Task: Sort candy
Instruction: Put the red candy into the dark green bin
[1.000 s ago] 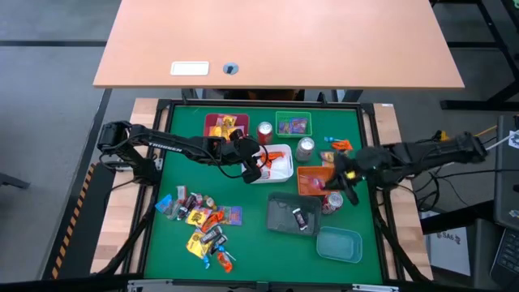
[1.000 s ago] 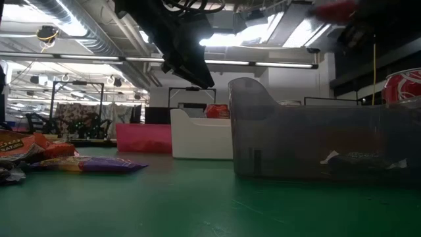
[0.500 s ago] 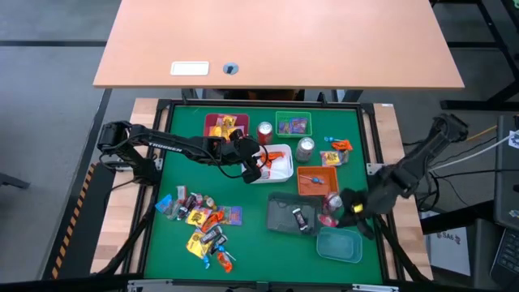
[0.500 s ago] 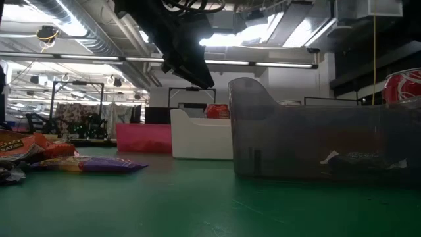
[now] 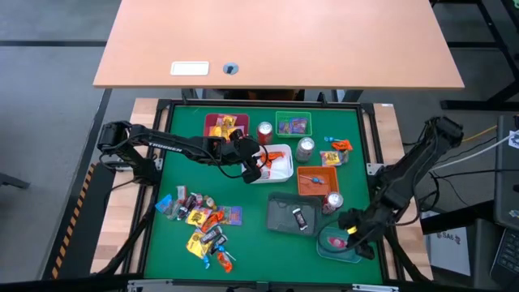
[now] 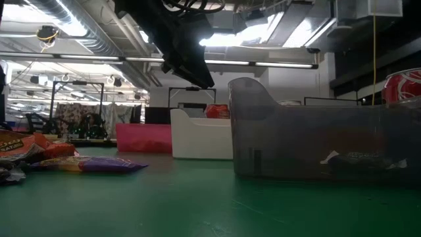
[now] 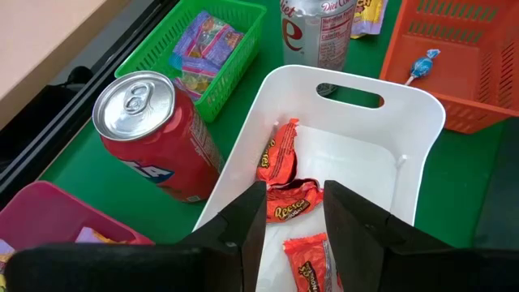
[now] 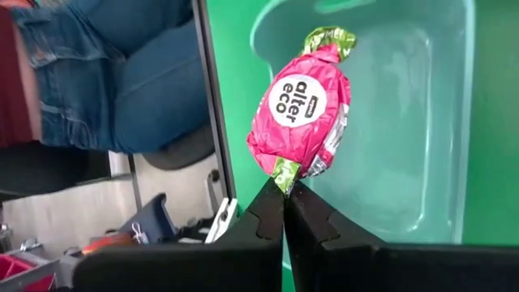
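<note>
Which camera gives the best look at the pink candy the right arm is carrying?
The right wrist view: the pink candy fills it, pinched by the right gripper above the teal tray. The high view shows a speck; the other views miss it.

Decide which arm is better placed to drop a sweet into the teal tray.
Right: the right gripper already pinches a pink candy over the teal tray. The left gripper hangs over the white tray.

Tan desk (image 5: 280, 40), grey floor (image 5: 49, 105)

Green table (image 5: 182, 174): 6 trays (image 5: 339, 245), 3 cans (image 5: 264, 132), loose candy (image 5: 203, 223).
</note>
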Available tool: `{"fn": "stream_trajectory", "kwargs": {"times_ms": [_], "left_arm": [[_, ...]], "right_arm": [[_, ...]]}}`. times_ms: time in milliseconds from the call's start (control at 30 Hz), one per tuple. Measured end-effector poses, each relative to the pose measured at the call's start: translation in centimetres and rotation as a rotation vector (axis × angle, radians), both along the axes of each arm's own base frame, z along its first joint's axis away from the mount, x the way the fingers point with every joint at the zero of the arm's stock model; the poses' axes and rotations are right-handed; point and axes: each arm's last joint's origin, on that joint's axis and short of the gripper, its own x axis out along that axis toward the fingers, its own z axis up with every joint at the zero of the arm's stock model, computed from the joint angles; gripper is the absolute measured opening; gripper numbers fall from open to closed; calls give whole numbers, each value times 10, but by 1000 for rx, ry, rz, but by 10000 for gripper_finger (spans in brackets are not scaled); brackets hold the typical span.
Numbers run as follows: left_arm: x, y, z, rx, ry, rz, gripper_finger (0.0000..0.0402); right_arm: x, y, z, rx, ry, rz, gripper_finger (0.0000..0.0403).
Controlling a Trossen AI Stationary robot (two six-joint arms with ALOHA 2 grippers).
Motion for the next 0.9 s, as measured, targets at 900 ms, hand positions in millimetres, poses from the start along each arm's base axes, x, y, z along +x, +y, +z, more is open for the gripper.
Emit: {"fn": "stream_trajectory", "kwargs": {"times_ms": [900], "left_arm": [[0, 0, 0, 0, 0, 0, 114]], "right_arm": [[-4, -4, -9, -76, 92, 42, 138]]}}
